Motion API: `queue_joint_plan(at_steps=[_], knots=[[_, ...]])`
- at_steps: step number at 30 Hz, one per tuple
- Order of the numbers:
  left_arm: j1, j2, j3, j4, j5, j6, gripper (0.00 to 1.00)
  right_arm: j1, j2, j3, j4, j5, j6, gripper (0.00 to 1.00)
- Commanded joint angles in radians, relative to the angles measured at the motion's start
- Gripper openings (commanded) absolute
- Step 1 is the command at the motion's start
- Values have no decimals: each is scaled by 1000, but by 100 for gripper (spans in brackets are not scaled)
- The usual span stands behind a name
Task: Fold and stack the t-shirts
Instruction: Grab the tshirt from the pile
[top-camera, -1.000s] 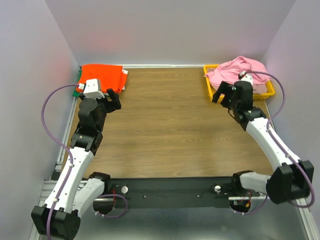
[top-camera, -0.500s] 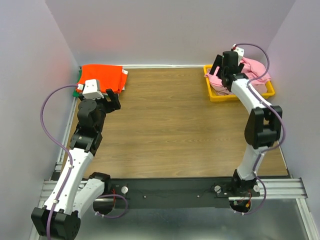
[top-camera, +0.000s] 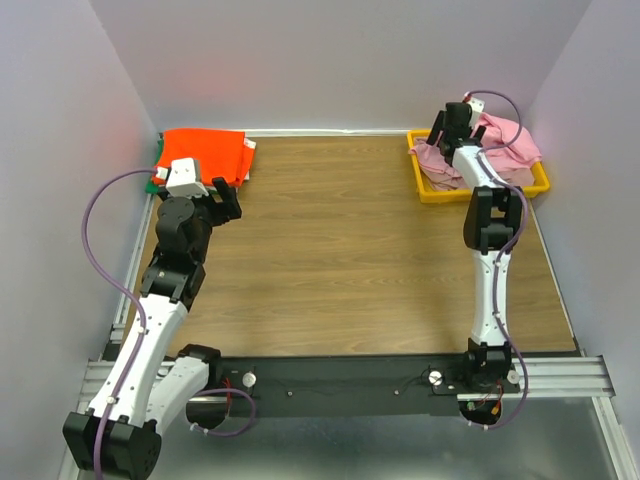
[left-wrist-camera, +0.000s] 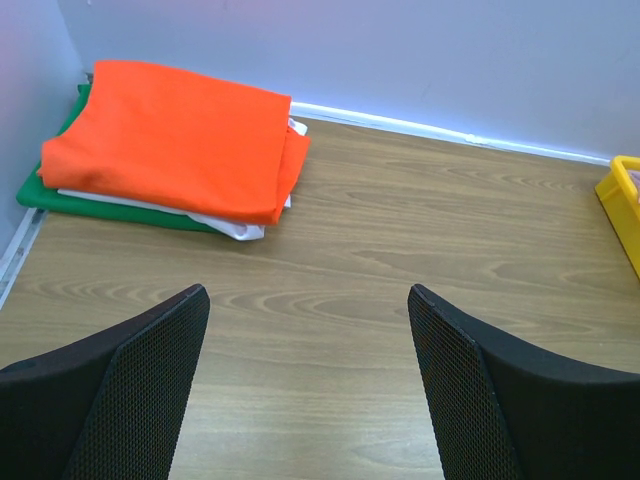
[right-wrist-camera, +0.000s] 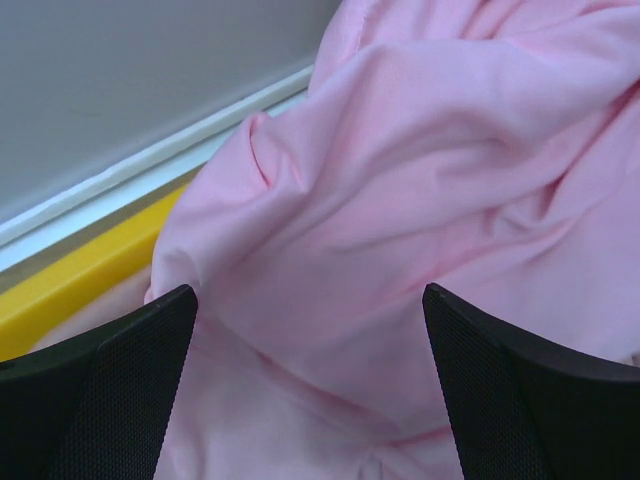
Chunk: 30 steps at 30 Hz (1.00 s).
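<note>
Both pincers gaped wide and empty, we saw; right pincer (right-wrist-camera: 308, 300) hung close over the crumpled pink t-shirt (right-wrist-camera: 420, 150) in the yellow tray (top-camera: 432, 192); left pincer (left-wrist-camera: 308, 295) faced the folded orange t-shirt (left-wrist-camera: 180, 135) stacked above a green t-shirt (left-wrist-camera: 60, 192), far-left on the worktop (top-camera: 340, 250).

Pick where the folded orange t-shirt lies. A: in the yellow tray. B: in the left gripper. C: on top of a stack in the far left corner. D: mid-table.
C: the orange t-shirt lies on top of a green t-shirt in that corner.
</note>
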Motion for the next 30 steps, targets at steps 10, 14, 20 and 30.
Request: queue_joint_plan(at_steps=[10, 14, 20, 30], knots=[[9, 47, -5, 3, -45, 20, 88, -18, 174, 213, 13, -19, -58, 78], [9, 58, 0, 0, -43, 20, 88, -16, 154, 198, 20, -30, -87, 54], [10, 63, 3, -1, -39, 22, 88, -18, 97, 167, 38, -16, -119, 0], [12, 51, 3, -3, -14, 22, 88, -16, -219, -43, 40, 70, -177, 0]])
